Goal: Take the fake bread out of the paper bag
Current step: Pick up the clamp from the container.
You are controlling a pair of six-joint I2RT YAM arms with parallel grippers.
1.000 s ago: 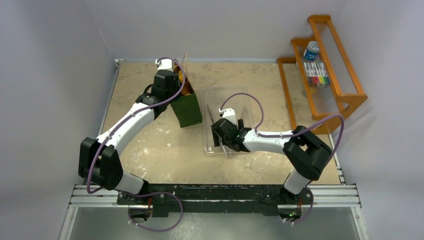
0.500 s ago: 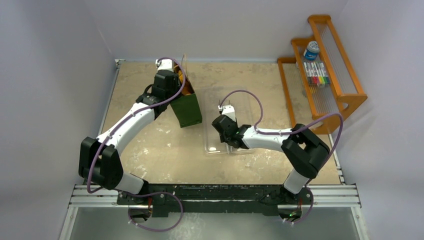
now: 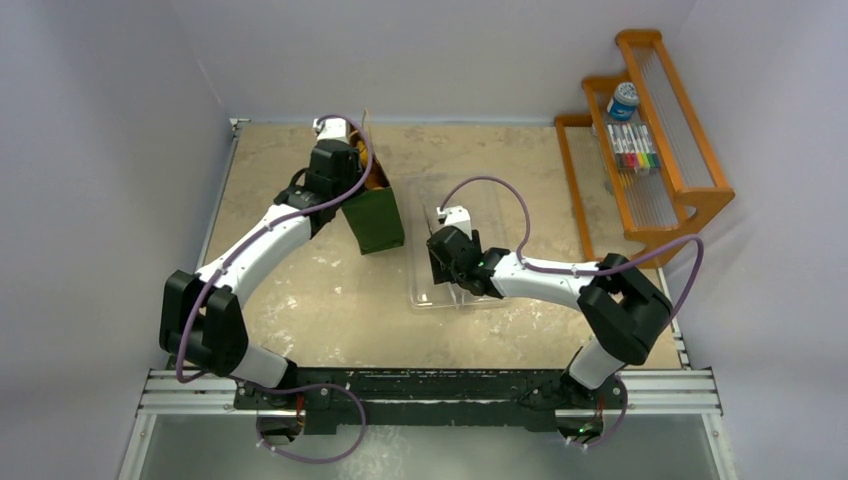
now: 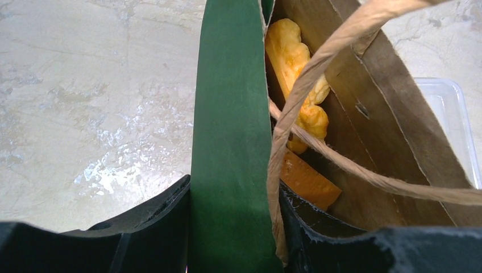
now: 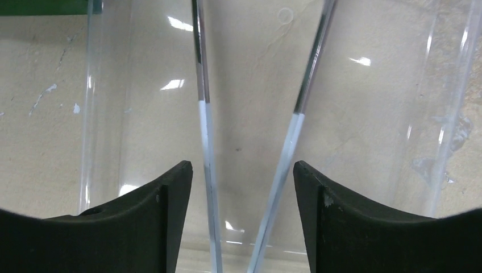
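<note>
Left jaws clamp the paper bag (image 4: 227, 142), fake bread (image 4: 290, 57) inside; right jaws straddle metal tongs (image 5: 204, 142), whether gripping, can't tell.

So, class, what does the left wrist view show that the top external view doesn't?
Left wrist only: the shapes of the fake bread inside, and the left hand pinching the green wall. Top external only: the left arm and right arm whole, and the wooden rack. Both: the paper bag, the clear tray, the table.
</note>
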